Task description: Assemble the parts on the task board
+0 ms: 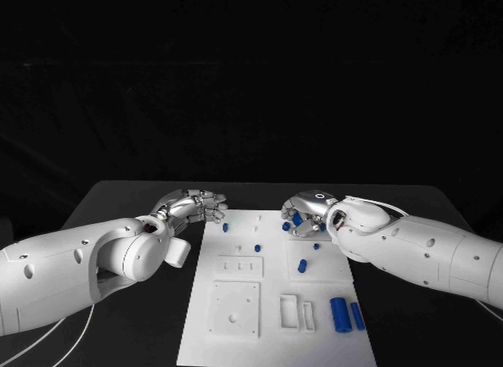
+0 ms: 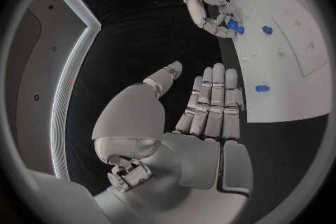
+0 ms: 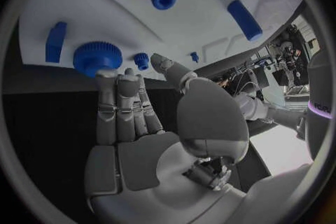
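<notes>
**Both hands at the far edge of the board, right one over a blue gear**

Nearest the robot, well behind both hands, two blue plastic cylinders lie side by side on the white rectangular task board, which rests on the black bench. Between them and the right robot hand lies a shorter blue peg.

Further out, the right robot hand hangs over the board's far half, its fingers curled and close together, with the fingertips touching or just short of a blue toothed gear wheel; whether it truly pinches it cannot be told. Just beside the gear lie a small blue gear and a blue block.

The left robot hand hovers just off the board's far left corner, fingers extended and holding nothing.

The parts look light, rigid and smooth, so likely slippery; the gear is probably best taken across its toothed rim.
</notes>
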{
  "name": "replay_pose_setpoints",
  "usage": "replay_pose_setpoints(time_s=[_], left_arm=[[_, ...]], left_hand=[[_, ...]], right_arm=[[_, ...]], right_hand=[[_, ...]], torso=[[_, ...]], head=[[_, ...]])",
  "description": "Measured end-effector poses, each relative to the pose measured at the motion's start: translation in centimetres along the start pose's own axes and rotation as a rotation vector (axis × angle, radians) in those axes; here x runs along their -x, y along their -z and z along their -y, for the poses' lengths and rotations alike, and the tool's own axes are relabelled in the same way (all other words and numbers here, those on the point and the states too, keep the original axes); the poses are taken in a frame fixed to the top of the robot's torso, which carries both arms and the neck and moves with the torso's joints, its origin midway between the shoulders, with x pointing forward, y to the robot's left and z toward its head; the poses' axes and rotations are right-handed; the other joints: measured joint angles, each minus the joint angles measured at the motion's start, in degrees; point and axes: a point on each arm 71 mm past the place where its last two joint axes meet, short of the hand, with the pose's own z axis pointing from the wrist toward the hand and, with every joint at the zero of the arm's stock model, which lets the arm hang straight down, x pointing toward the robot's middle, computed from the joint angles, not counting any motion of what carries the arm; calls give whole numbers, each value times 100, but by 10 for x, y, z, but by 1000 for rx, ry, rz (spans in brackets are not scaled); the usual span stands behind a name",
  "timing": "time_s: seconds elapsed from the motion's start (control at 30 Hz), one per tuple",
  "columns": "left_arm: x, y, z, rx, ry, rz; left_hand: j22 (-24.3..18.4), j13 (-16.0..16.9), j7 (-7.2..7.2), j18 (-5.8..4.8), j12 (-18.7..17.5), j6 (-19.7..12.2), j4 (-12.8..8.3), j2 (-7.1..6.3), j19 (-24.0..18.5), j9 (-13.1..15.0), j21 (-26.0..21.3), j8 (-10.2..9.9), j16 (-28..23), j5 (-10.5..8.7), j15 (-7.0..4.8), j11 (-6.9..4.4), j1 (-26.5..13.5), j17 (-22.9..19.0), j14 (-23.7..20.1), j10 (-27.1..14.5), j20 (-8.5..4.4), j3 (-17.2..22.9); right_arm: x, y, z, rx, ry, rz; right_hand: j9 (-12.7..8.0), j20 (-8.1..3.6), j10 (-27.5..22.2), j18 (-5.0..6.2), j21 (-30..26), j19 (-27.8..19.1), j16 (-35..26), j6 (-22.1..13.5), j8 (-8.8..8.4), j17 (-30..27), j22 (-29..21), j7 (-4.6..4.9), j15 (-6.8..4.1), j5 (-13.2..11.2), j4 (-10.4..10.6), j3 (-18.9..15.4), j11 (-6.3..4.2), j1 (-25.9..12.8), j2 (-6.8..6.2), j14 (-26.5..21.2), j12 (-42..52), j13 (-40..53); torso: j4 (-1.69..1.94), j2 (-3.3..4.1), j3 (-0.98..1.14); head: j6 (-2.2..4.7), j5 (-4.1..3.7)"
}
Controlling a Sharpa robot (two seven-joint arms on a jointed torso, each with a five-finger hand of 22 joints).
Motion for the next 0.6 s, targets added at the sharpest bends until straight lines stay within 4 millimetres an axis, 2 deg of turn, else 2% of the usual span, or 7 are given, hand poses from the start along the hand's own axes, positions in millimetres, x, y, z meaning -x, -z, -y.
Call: replay_pose_setpoints(time_s=[0.07,0.2,0.37,0.43,0.57,0.6], left_arm=[[0,0,0,0,0,-1],[-1,0,0,0,0,-3],[-2,0,0,0,1,-7],[-3,0,1,-1,1,-9],[-3,-1,2,-3,1,-10],[-3,-1,2,-3,1,-10]], left_hand=[[0,0,0,-1,0,0,0,0,0,0,0,0,0,0,0,0,0,0,0,0,0,0],[0,-5,0,-2,0,0,0,0,0,0,0,0,0,0,0,0,0,0,0,0,0,0],[-1,-5,0,-3,0,0,0,0,0,-1,0,0,0,-1,0,0,0,-1,0,0,0,0],[-1,-5,0,-4,0,0,0,0,0,2,0,0,0,0,0,0,0,-1,0,0,0,0],[0,-5,0,-5,0,0,0,22,0,4,0,0,0,0,0,0,-22,-1,0,-1,0,0],[1,-5,0,-5,0,0,0,13,0,4,0,0,0,0,0,0,-31,-1,0,0,0,0]], right_arm=[[0,0,-1,1,2,0],[0,-2,-4,7,6,-1],[0,-3,-5,8,20,-3],[0,-4,-5,7,25,-4],[-2,-5,-7,9,34,-10],[-3,-5,-7,10,35,-12]], right_hand=[[0,0,-4,0,0,0,0,0,0,-11,0,0,8,-29,8,8,4,0,0,-8,0,0],[0,0,163,0,0,0,21,43,0,-43,0,-31,8,-164,6,75,-72,0,0,-8,50,17],[0,0,178,-1,0,1,21,67,0,-57,0,-21,8,-239,22,104,-75,0,0,-8,50,31],[5,0,292,0,0,1,21,140,27,-59,0,-44,6,-315,15,146,-110,56,11,-6,112,61],[46,-9,550,0,0,32,44,355,113,-102,0,-135,-121,-540,33,288,-199,106,61,13,222,169],[46,-9,587,0,0,33,44,393,112,-112,0,-142,-123,-568,46,306,-215,106,61,11,222,190]], torso=[[0,4,-1],[0,12,-3],[1,19,-4],[2,22,-4],[4,30,-3],[4,32,-2]], head=[[-1,0],[-3,3],[-16,-2],[-20,-3],[-20,10],[-26,17]])
